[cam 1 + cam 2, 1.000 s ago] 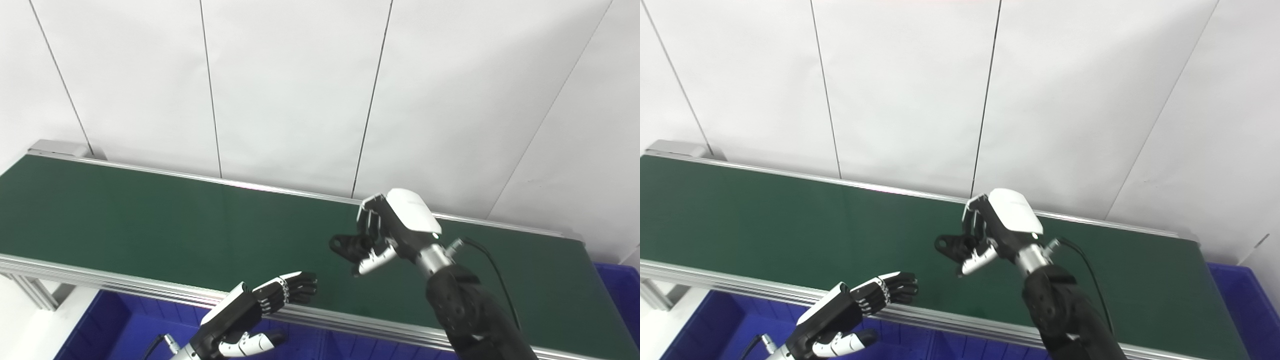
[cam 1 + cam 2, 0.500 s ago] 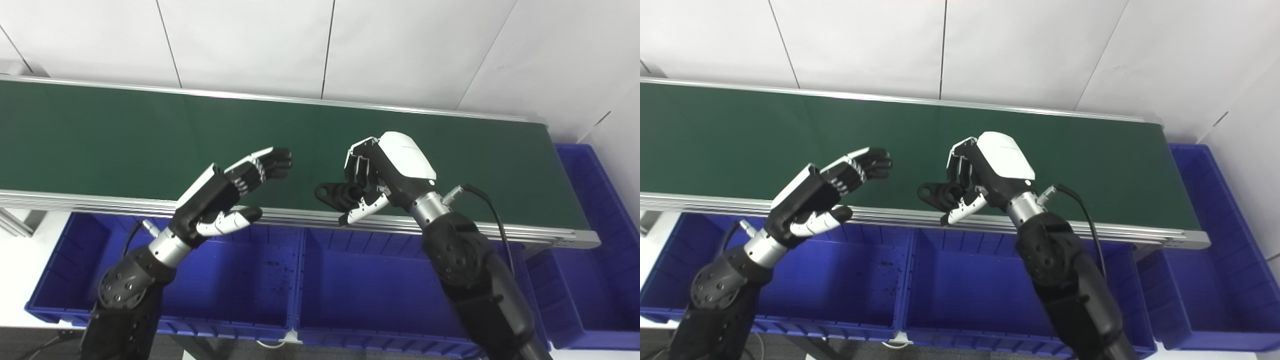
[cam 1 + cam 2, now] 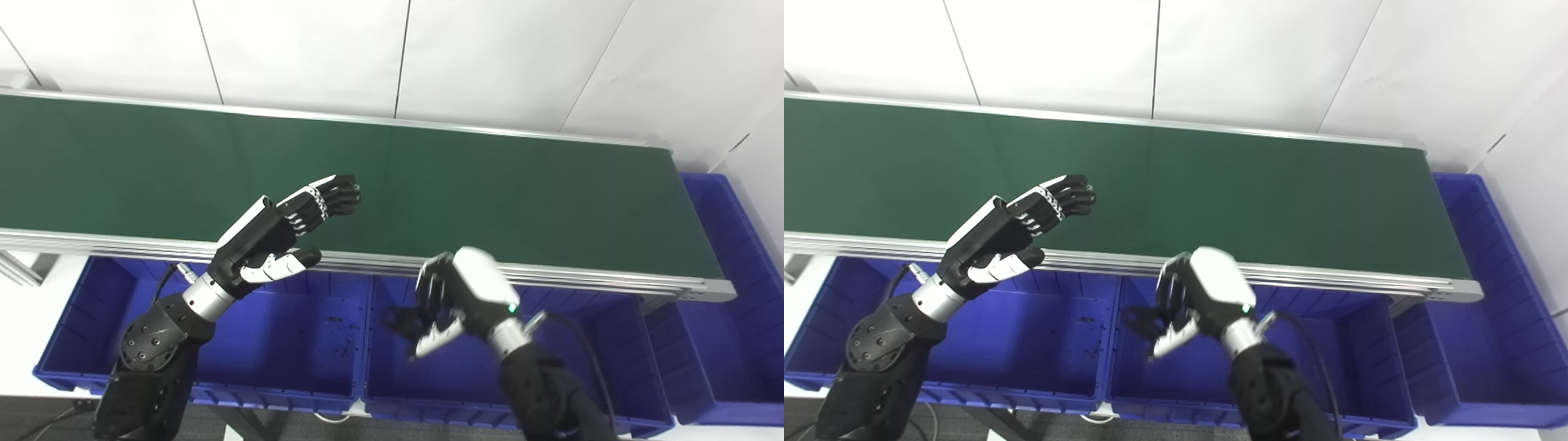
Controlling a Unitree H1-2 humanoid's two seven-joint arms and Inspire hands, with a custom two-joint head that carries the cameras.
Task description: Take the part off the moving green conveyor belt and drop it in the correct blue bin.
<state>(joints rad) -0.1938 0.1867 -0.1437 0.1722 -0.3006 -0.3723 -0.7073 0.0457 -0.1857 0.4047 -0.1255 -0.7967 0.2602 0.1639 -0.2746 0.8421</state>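
Part (image 3: 401, 320), black, seemingly ring-ended

Matt green belt (image 3: 490, 196) running in brushed metal rails (image 3: 551, 275), blue plastic bins (image 3: 294, 343) shining faintly, hand (image 3: 456, 300) showing glossy white shell

Black part over the middle blue bin

We see the part (image 3: 401, 320), a small black piece with a ring-shaped end, pinched in the fingers of our right hand (image 3: 456, 300), held in the air just past the near edge of the green conveyor belt (image 3: 490, 190). It hangs above the left end of the middle blue bin (image 3: 465, 361), whose floor shows beneath it.
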